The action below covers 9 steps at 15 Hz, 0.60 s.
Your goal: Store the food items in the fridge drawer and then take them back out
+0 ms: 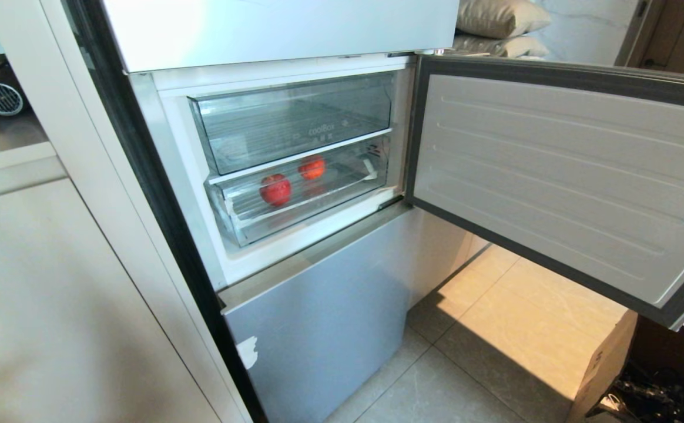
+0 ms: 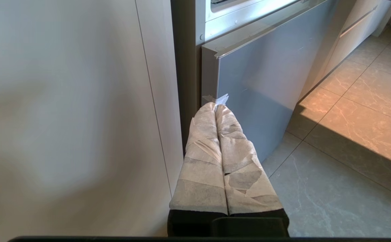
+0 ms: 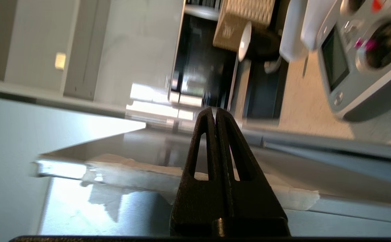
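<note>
Two round red-orange fruits lay inside the fridge drawer (image 1: 304, 197), a wide, shallow, clear plastic drawer. One fruit (image 1: 275, 189) sat near its front, the other fruit (image 1: 312, 167) behind it, apart from it. Neither set of jaws showed beside them, so their place relative to the jaws could not be told.

Neither arm is seen in the head view. The left gripper (image 2: 215, 107) is seen from its own wrist camera: both fingers (image 2: 202, 161) are wrapped in pale, worn tape and are pressed together along their whole length, with no gap between the tips. Nothing is held between them. The right gripper (image 3: 215, 112) is likewise seen from its wrist camera: its two black, slotted fingers (image 3: 235, 158) are closed tip to tip, and nothing is gripped. The right wrist is rolled, so that its view is turned sideways.
</note>
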{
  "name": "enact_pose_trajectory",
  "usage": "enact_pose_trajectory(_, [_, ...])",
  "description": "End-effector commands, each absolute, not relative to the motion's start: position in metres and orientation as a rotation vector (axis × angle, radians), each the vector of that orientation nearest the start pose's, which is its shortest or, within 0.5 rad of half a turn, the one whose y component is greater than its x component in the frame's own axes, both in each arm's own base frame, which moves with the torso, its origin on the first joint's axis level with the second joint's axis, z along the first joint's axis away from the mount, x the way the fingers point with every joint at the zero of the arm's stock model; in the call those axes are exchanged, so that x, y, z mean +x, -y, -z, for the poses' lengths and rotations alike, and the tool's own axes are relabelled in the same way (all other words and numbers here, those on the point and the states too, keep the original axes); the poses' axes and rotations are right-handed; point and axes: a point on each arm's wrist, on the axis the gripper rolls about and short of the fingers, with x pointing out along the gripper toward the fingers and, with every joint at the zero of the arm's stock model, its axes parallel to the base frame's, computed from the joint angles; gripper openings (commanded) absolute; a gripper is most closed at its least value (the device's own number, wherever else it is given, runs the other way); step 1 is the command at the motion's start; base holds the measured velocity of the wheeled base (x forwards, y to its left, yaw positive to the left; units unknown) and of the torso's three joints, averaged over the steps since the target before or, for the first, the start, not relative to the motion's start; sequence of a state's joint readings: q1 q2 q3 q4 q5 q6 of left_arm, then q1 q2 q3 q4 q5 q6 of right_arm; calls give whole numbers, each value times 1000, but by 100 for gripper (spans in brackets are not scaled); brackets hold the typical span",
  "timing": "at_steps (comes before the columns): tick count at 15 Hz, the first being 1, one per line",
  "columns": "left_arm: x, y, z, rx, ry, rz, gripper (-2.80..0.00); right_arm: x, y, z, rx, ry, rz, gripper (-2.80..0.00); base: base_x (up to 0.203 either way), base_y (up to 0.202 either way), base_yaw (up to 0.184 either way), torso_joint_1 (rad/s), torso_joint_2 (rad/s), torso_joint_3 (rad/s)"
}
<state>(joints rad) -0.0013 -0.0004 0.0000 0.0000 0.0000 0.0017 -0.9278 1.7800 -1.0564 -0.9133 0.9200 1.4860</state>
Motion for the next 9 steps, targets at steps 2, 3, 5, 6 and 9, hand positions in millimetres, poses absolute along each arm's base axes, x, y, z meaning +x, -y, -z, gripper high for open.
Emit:
enact_pose_trajectory(2, [-23, 0, -76, 2, 0, 2, -280, 232, 252, -244, 1359, 2, -159, -280, 0, 0, 0, 0, 0, 0])
enact_pose_trajectory(3, [-23, 0, -76, 2, 2, 2, -280, 236, 246, -244, 1365, -20, -181, -280, 0, 0, 0, 0, 0, 0])
enact_pose_trajectory(5, [-23, 0, -76, 2, 1, 2, -280, 237, 235, -243, 1370, -42, -199, -280, 0, 0, 0, 0, 0, 0])
enact_pose_trajectory(6, [-23, 0, -75, 2, 0, 2, -280, 234, 229, -243, 1373, -60, -212, -280, 0, 0, 0, 0, 0, 0])
enact_pose_trajectory(9, [-23, 0, -76, 2, 1, 0, -280, 207, 200, -256, 1340, -77, -255, -280, 0, 0, 0, 0, 0, 0])
